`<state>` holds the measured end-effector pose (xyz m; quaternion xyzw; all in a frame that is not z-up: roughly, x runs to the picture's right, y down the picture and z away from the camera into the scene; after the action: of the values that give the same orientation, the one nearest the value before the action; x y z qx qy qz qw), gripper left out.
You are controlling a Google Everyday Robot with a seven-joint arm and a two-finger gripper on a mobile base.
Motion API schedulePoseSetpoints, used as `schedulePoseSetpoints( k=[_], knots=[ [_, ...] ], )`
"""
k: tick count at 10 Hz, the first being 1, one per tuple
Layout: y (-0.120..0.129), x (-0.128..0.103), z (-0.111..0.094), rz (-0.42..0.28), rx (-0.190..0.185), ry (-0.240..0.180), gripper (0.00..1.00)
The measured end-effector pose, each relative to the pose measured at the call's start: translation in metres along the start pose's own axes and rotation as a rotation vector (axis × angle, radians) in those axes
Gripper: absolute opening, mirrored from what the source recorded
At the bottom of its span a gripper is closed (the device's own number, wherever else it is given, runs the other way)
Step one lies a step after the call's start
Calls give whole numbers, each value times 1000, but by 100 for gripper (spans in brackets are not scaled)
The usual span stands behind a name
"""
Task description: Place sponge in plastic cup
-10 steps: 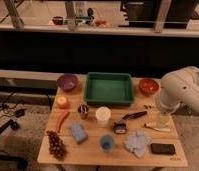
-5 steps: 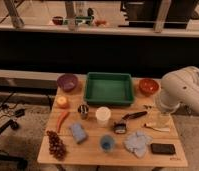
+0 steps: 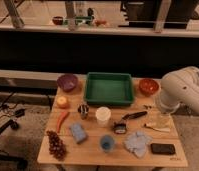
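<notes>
One small blue rectangular sponge block (image 3: 78, 132), flat on wooden tabletop (image 3: 85, 154), well apart from released, empty claw (image 3: 160, 119), picture-left of it; short blue round plastic cup (image 3: 107, 143) roughly between them.

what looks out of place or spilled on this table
Nothing stands out. The sponge lies flat beside the upright plastic cup, the cloth is merely crumpled near the front edge, and nothing has spilled. The claw hangs over the table's right side, away from both.
</notes>
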<state>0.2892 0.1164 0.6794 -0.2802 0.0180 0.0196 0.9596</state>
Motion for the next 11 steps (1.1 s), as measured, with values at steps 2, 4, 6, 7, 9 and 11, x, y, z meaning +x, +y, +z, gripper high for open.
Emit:
schedulePoseSetpoints(
  k=[2,4,6,7,9,11],
  knots=[
    [7,-23,2,-67,8,-12,80],
    [14,-59,3,-151,15,-21,80],
    [24,-104,4,-246,28,-34,80],
    [29,-122,4,-280,30,-41,80],
    [45,-168,3,-372,34,-65,80],
    [64,-200,2,-437,27,-90,80]
  ],
)
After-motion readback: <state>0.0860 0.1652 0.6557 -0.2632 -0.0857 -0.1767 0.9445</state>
